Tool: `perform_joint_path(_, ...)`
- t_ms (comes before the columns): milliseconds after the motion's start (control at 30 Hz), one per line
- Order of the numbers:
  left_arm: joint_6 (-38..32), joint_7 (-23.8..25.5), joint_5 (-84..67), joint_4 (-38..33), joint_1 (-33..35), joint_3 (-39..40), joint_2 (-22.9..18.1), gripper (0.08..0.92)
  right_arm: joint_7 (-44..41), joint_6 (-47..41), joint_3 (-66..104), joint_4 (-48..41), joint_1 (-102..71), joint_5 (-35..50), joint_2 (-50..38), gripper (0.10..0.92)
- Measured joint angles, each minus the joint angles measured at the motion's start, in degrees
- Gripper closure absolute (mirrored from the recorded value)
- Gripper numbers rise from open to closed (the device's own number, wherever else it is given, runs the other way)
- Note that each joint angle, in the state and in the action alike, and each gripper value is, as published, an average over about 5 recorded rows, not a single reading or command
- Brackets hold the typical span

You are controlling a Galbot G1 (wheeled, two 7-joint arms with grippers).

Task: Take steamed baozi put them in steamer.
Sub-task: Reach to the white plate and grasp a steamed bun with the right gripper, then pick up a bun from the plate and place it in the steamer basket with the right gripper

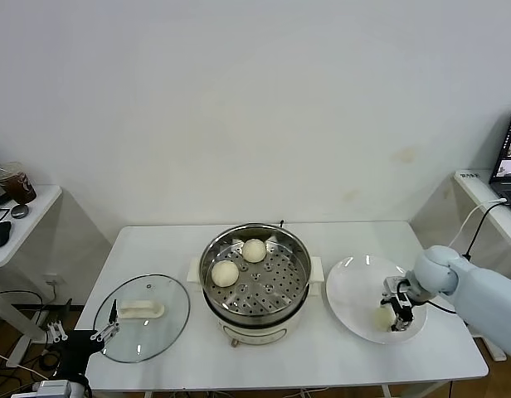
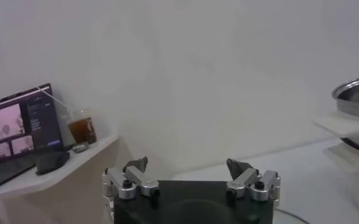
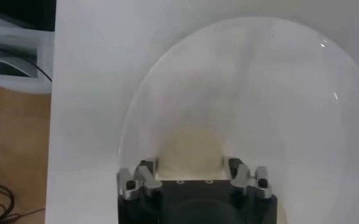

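Observation:
The steel steamer (image 1: pixel 302 259) stands mid-table on its cream base, and two steamed baozi (image 1: pixel 225 273) (image 1: pixel 254 249) lie on its perforated floor. A third baozi (image 1: pixel 382 317) rests on the near part of the white plate (image 1: pixel 351 286) to the right of the steamer. My right gripper (image 1: pixel 394 315) is down on that plate. In the right wrist view the bun (image 3: pixel 191 146) lies just beyond the gap of the right gripper (image 3: pixel 191 162), and the closing fingers do not yet touch its sides. My left gripper (image 1: pixel 106 325) hangs open and empty at the table's left front edge, and the left wrist view shows the same left gripper (image 2: pixel 187 162).
A glass lid (image 1: pixel 156 342) with a cream handle lies flat left of the steamer, close to my left gripper. A side shelf (image 1: pixel 23 228) with a cup stands at far left. Another shelf with a laptop (image 1: pixel 508 162) and cables is at far right.

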Motion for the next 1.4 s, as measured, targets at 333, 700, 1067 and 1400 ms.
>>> perform_joint_path(333, 0.01, 0.01, -0.12, -0.35, -0.22, 0.02, 0.13, 0.177, -1.5, 0.82, -1.16, 0.58, 3.72, 1.69, -0.98, 0.47)
perform_joint_path(700, 0.32, 0.14, -0.52, -0.49, -0.96, 0.22, 0.83, 0.177, -4.89, 3.62, -5.98, 0.23, 20.27, 8.58, 1.34, 0.467)
perform_joint_path(1067, 0.28, 0.15, -0.44, -0.68, -0.93, 0.59, 0.7, 0.177, -3.79, 11.57, -18.45, 3.24, 39.27, 18.95, 11.94, 0.459)
perform_joint_path(1400, 0.29, 0.06, 0.29, -0.86, -1.37, 1.48, -0.21, 0.177, -1.39, 20.36, -28.69, 6.04, 45.75, 21.66, 25.34, 0.448)
